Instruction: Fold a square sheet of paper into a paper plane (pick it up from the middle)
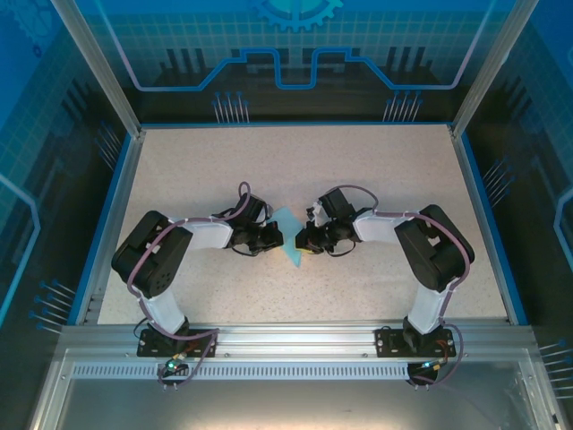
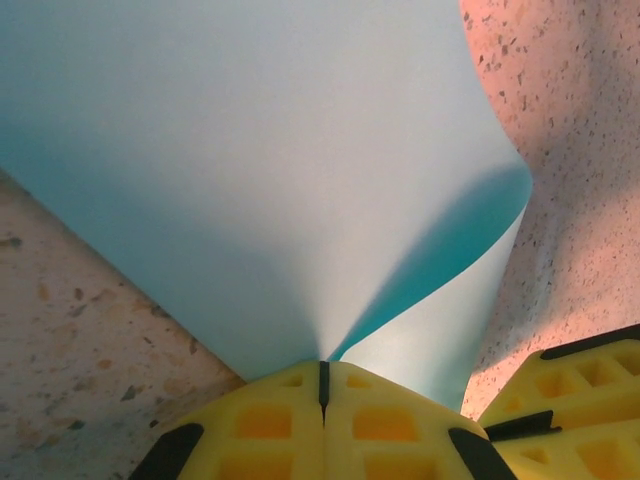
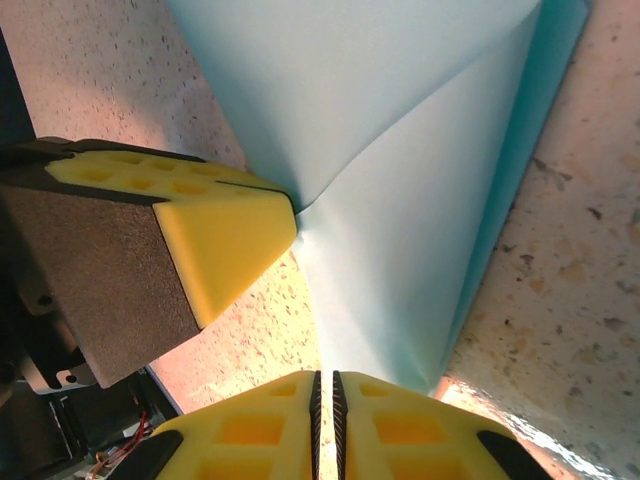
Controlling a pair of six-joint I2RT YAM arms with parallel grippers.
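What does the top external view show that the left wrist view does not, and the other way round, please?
From above: the left arm and right arm whole, bolted to the near rail, with the left claw and right claw meeting at the square sheet of paper mid-table. From the left wrist: the left claw's yellow fingers shut on the paper's edge, the sheet bowing into an open curl. Both: light-blue paper and the speckled table.

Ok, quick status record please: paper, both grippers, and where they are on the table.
paper: light blue sheet, bowed into a curl, not yet a plane
left gripper: shut, pinching the paper where the curl runs to a point
right gripper: fingers closed to a thin slit at the paper's edge; grip on it unclear
location: both grippers meet at the middle of the table
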